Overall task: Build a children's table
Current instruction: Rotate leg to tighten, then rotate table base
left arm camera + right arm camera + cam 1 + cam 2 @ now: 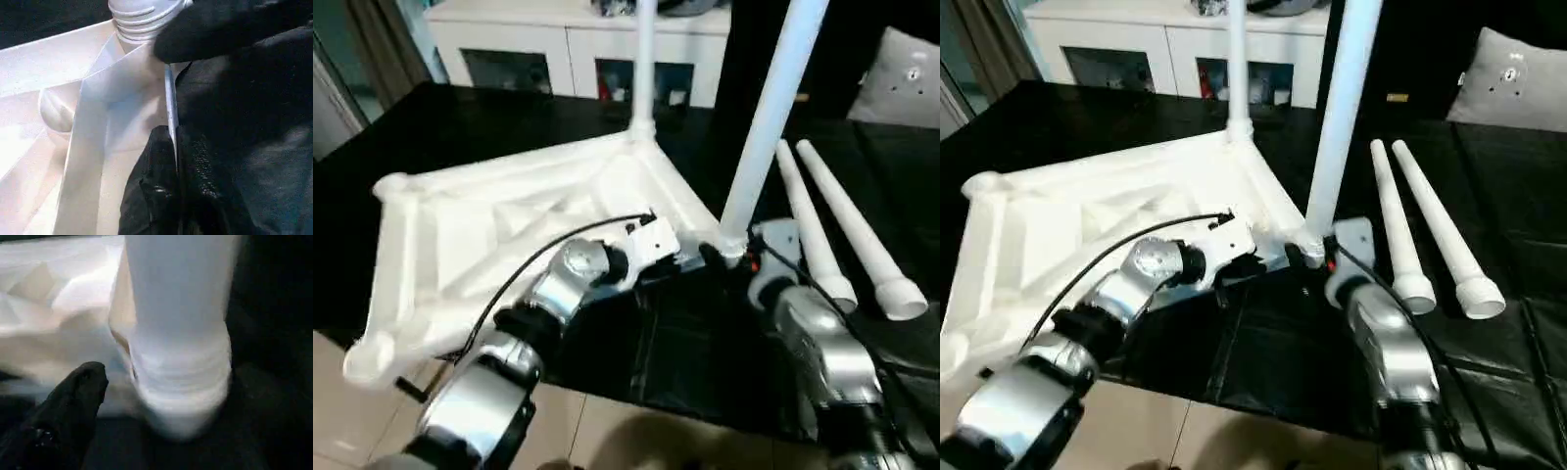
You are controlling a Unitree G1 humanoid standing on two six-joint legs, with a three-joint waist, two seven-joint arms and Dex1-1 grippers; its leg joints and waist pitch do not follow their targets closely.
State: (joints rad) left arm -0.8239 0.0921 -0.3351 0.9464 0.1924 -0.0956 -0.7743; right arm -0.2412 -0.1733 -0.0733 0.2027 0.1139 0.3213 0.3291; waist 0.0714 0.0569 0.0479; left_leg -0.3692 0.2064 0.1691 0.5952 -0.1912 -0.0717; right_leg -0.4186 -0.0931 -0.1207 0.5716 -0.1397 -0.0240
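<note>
1. Head views: children's table top (509, 211) lies underside up on the black worktop (705, 362). Two legs stand in corner sockets: the far leg (645, 59) and the near leg (769, 117). Two loose legs (862, 245) lie side by side on the worktop, to the right of the top. Judged half done: two sockets are yet to be filled.
2. Left wrist view: left gripper (176, 161), jaws closed thin on the top's edge wall (168, 98), beside the near leg's threaded base (139, 22).
3. Right wrist view: right gripper (1327, 257) at the near leg's base (181, 382); one black finger (73, 396) stands clear of it, so its jaws appear spread with nothing held.
</note>
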